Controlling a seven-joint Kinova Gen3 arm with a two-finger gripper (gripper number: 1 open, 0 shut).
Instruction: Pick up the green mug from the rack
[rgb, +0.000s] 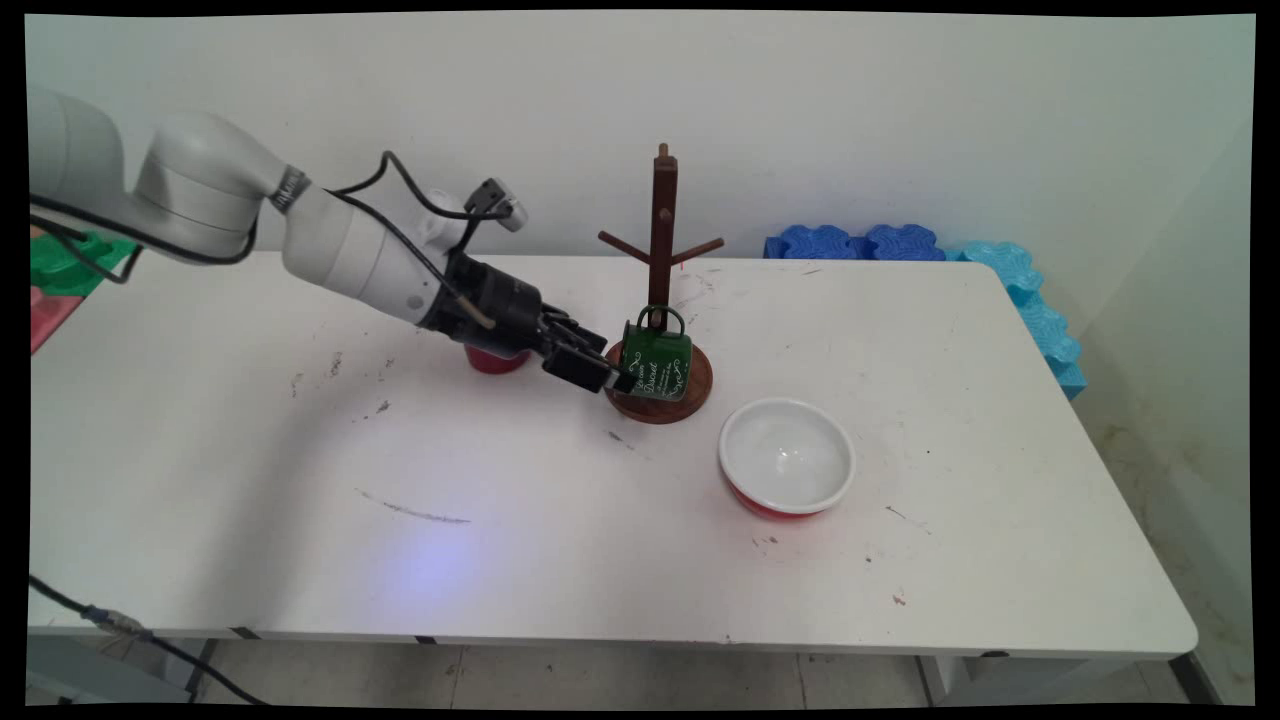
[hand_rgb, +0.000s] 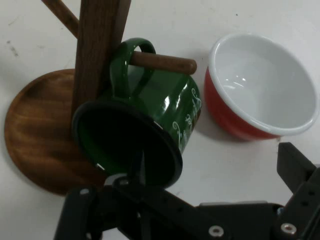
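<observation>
Bowl: nearest our standing camera we see a red bowl (rgb: 787, 458) with a white inside, upright on the white table (rgb: 300, 500), just right of the stand's base.
Hand: we see the black hand (rgb: 610, 377) wide open beside the rim of the green mug (rgb: 655, 360).
Mug: it lies tilted, mouth toward the hand, and its handle is looped over a low peg of the wooden mug stand (rgb: 661, 230), above the round base.
Behind: a red cup (rgb: 495, 360) stands partly hidden by the arm; blue foam pieces (rgb: 860, 243) line the table's far right edge.
</observation>
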